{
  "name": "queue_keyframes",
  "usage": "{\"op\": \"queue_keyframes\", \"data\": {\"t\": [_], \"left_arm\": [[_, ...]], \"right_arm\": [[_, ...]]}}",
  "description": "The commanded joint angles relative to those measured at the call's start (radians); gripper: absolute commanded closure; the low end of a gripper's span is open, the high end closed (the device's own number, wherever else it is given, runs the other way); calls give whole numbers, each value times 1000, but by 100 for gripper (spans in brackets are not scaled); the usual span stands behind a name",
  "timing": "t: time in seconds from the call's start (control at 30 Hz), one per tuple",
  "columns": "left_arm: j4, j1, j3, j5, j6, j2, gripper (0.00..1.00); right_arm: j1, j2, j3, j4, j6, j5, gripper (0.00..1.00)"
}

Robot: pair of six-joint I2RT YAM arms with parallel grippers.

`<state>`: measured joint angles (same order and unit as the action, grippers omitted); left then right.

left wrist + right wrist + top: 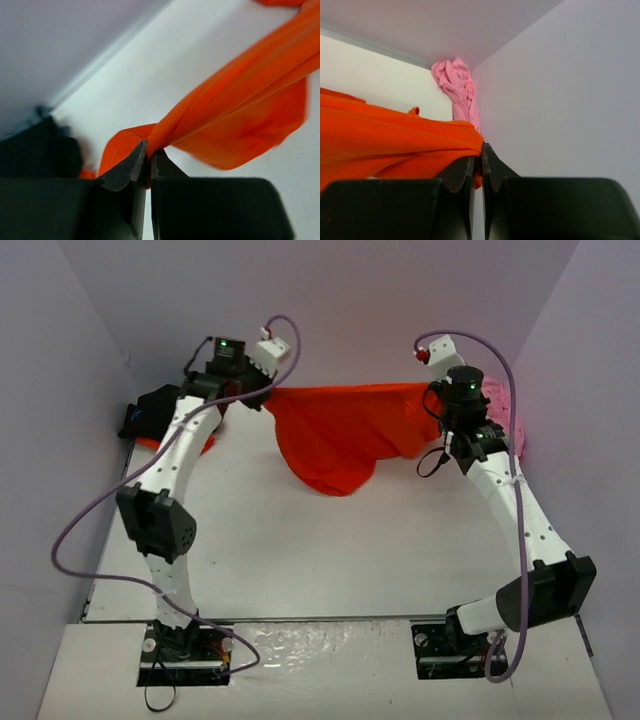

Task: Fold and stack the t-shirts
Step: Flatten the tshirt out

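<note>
Bases of both arms sit at the near edge of the counter (320,550), and each arm reaches toward the far wall.

Past the bare middle of the counter, an orange shirt (340,435) hangs stretched between the two arms. Its top edge runs nearly level from one arm to the other. Its body droops to a rounded lower edge; whether that edge touches the counter cannot be told.

The left end effector (260,398) is closed on the shirt's left end. In the left wrist view its jaws (149,150) stand almost together, with a gathered band of orange cloth (240,100) pinched at the tips and running up and away to the right.

The right end effector (440,415) is likewise closed on the shirt's right end. In the right wrist view its tips (481,150) pinch a corner of the cloth (385,135), which spreads off to the left.

Farther back on the left, a black shirt (150,412) lies bunched against the side wall, beside the left arm. A bit of a second orange shirt (150,444) shows along its near side. The left wrist view shows the black shirt (35,150) as a dark heap near the wall.

In the far right corner, a pink shirt (505,410) lies crumpled behind the right arm. The right wrist view shows it (457,87) where the two walls meet.
</note>
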<state>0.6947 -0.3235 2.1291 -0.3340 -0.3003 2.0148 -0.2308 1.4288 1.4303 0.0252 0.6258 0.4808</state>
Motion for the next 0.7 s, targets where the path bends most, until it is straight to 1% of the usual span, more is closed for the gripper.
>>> {"op": "queue_keyframes", "data": {"t": [0.0, 0.17, 0.3, 0.33, 0.4, 0.47, 0.53, 0.67], "left_arm": [[36, 14, -48, 97, -41, -285, 100], [55, 13, -165, 80, -58, -531, 100], [81, 30, -252, 26, -85, -721, 100], [101, 35, -253, 1, -85, -737, 100], [131, 63, -238, -50, -90, -784, 100], [158, 70, -222, -84, -101, -804, 100], [185, 80, -169, -124, -92, -825, 100], [256, 86, -65, -193, -103, -844, 100]], "right_arm": [[15, -179, 22, -5, 5, -41, 100], [19, -292, 47, 228, -30, -274, 100], [39, -371, 88, 318, -84, -467, 100], [46, -383, 103, 339, -93, -507, 100], [55, -391, 137, 376, -112, -634, 100], [71, -398, 173, 409, -131, -680, 100], [101, -411, 239, 453, -136, -754, 100], [129, -431, 339, 493, -128, -735, 100]]}}
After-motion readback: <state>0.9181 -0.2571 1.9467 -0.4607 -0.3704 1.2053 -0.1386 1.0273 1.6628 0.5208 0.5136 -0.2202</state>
